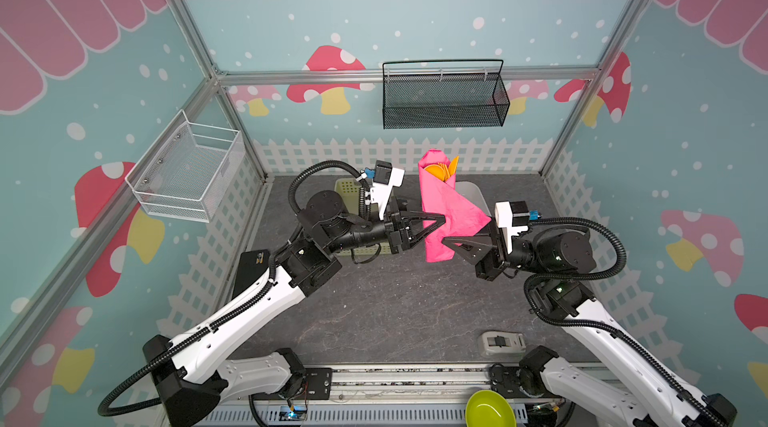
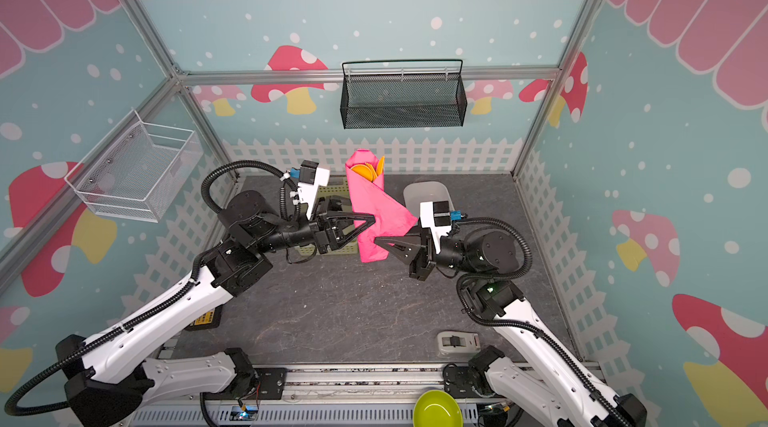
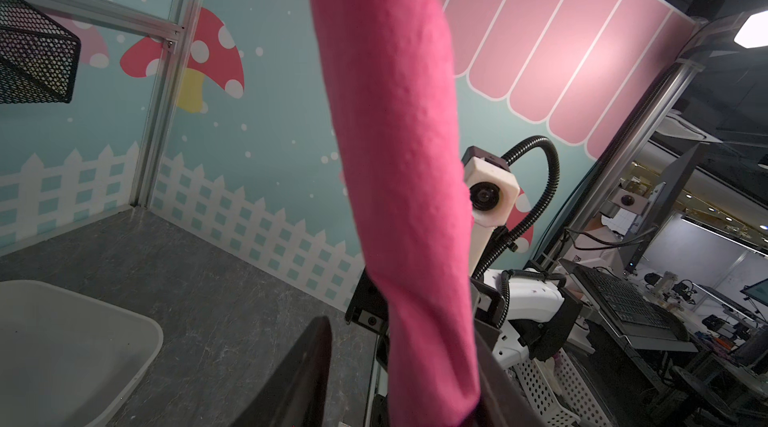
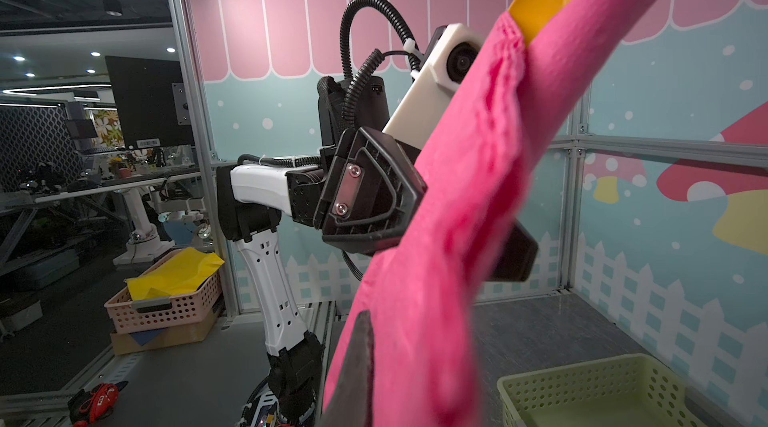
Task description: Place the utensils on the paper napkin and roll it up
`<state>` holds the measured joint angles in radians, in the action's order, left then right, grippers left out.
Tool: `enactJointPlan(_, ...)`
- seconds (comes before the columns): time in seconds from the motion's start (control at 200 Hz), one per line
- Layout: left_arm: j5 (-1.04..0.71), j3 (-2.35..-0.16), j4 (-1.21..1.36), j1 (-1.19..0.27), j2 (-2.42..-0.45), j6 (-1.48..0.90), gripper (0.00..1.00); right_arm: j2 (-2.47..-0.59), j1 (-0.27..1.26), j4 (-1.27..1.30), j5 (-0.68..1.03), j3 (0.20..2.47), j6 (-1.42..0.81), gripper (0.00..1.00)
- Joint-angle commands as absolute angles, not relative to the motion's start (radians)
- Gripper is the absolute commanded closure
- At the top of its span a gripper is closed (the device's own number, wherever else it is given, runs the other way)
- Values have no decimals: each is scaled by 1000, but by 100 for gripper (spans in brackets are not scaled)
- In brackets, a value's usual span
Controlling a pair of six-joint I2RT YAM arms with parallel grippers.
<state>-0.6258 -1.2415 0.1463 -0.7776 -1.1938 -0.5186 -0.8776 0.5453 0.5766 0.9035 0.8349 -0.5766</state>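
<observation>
**Operator:** Where is the bundle right now?

**Spotter:** It's off the surface (image 1: 395,312), up in the air between your two arms. The paper napkin (image 1: 436,196) is already wrapped round the utensils (image 1: 442,170). In both top views it stands nearly upright, with the orange ends poking out at the top. One loose corner juts toward your right arm.

**Operator:** Which arm is carrying it?

**Spotter:** Your right tool (image 1: 446,241) is clenched on the lower part of the roll, so I'd say that one bears the weight. Your left tool (image 1: 437,222) is released. Its jaws straddle the roll a little higher up, and the left wrist view shows a gap between one finger (image 3: 307,366) and the paper.

**Operator:** Why hold it at two heights?

**Spotter:** My guess is that the low grip pins the wrap shut, which leaves the middle free for you to take where the loose corner begins. Held upright, the cutlery should settle down into the roll rather than slide out.

**Operator:** What should I watch for?

**Spotter:** The paper is thin, so a hard squeeze may crumple or tear it. If your right tool lets go before the left has bitten, the wrap could spring open. The green basket (image 1: 347,188) sits low behind your left arm, well clear of the roll.
</observation>
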Motion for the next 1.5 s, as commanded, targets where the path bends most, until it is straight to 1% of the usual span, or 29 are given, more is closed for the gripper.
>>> enactJointPlan(0.0, -643, -1276, 126, -784, -1204, -493, 54, -873, 556, 627, 925, 851, -581, 100)
enactJointPlan(0.255, -649, -1288, 120, -790, -1209, -485, 58, -886, 567, 628, 924, 858, -580, 100)
enactJointPlan(0.445, -647, -1289, 115, -790, -1213, -479, 60, -890, 574, 627, 920, 858, -580, 100)
enactJointPlan(0.62, -649, -1289, 117, -792, -1216, -479, 65, -889, 581, 621, 914, 855, -581, 100)
enactJointPlan(0.68, -647, -1290, 116, -792, -1218, -479, 69, -887, 582, 617, 911, 854, -580, 100)
enactJointPlan(0.831, -645, -1296, 109, -792, -1218, -473, 82, -873, 582, 585, 869, 845, -569, 100)
enactJointPlan(0.901, -634, -1296, 102, -792, -1212, -465, 84, -864, 582, 563, 839, 836, -568, 100)
enactJointPlan(0.991, -607, -1294, 89, -792, -1201, -448, 86, -841, 582, 542, 784, 816, -580, 90)
enactJointPlan(1.081, -577, -1287, 79, -792, -1190, -429, 87, -812, 582, 541, 718, 791, -620, 73)
enactJointPlan(1.121, -566, -1283, 78, -792, -1186, -424, 88, -800, 581, 542, 691, 783, -643, 67)
enactJointPlan(1.236, -554, -1279, 87, -792, -1183, -423, 89, -778, 583, 551, 632, 762, -710, 56)
enactJointPlan(1.281, -554, -1279, 90, -792, -1184, -425, 90, -777, 582, 564, 626, 756, -728, 54)
enactJointPlan(1.361, -558, -1282, 95, -792, -1189, -428, 90, -783, 582, 570, 627, 755, -736, 53)
enactJointPlan(1.461, -558, -1281, 98, -792, -1192, -433, 91, -796, 582, 571, 632, 759, -735, 56)
enactJointPlan(1.496, -557, -1281, 97, -792, -1192, -432, 91, -800, 583, 571, 632, 760, -733, 58)
